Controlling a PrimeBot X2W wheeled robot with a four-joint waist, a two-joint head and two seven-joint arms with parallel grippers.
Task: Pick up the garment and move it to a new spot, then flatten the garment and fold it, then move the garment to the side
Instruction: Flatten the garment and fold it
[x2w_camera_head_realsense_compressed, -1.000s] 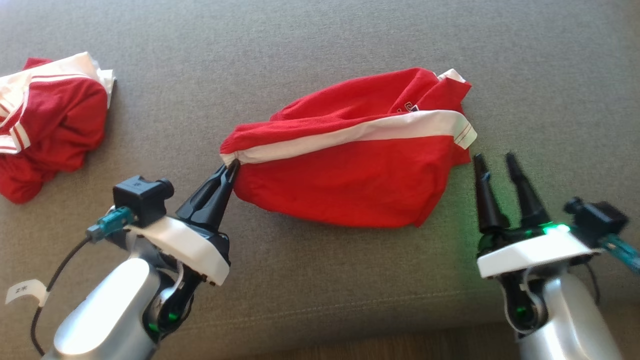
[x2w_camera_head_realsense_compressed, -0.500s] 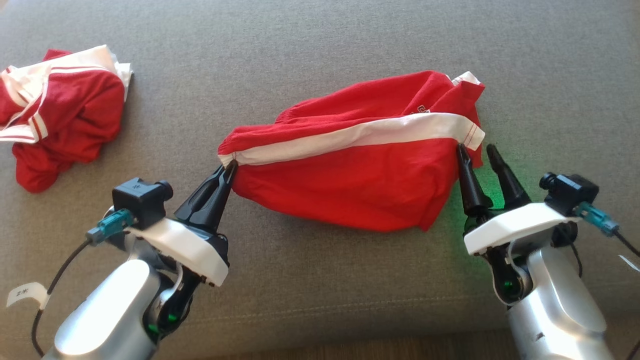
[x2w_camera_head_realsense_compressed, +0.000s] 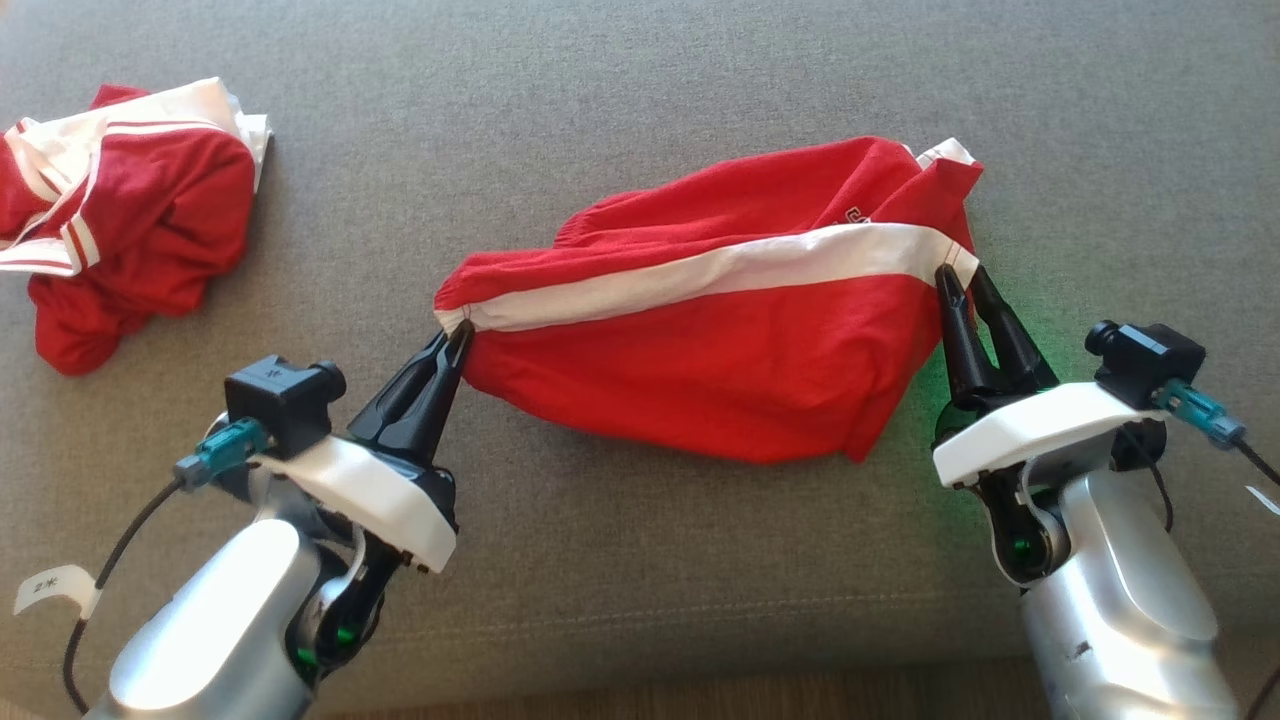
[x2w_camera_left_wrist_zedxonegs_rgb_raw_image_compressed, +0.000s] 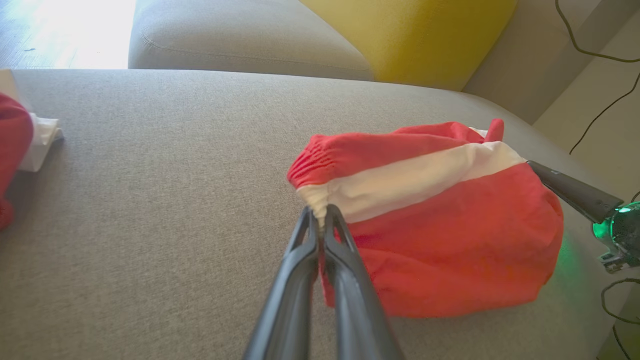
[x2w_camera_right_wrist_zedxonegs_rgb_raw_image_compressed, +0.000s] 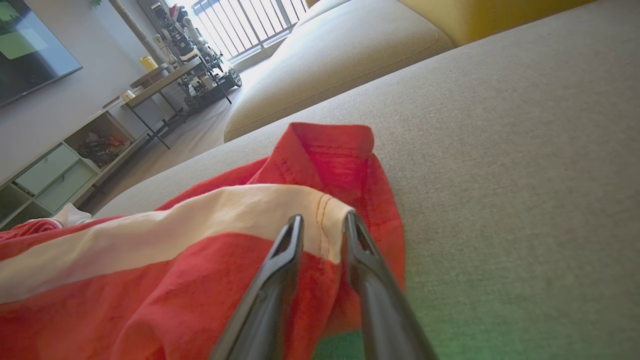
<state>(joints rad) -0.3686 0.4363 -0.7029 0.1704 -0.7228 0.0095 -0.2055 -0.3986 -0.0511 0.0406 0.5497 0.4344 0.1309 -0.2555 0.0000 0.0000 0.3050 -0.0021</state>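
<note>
We see the red garment lying bunched on the grey sofa cushion, roughly in the middle of the head view, with a white stripe running along its length from lower left to upper right. The left jaws are pressed together on the garment's left corner, just where the white stripe ends beside a gathered red edge. In the left wrist view the two dark fingers meet on that bit of cloth with no gap between them.

The right jaws stand a little apart at the garment's opposite end. From the right wrist view we make out one finger on each side of the stitched end of the white stripe, with cloth showing in the narrow gap between them (whether they already pinch it we cannot tell). A red flap of the garment stands up just beyond those fingertips. Green light from the right wrist falls on the cushion beneath it.

Well apart from all this, at the far left of the cushion, lies a second red-and-white garment, crumpled in a heap and touched by neither arm.
</note>
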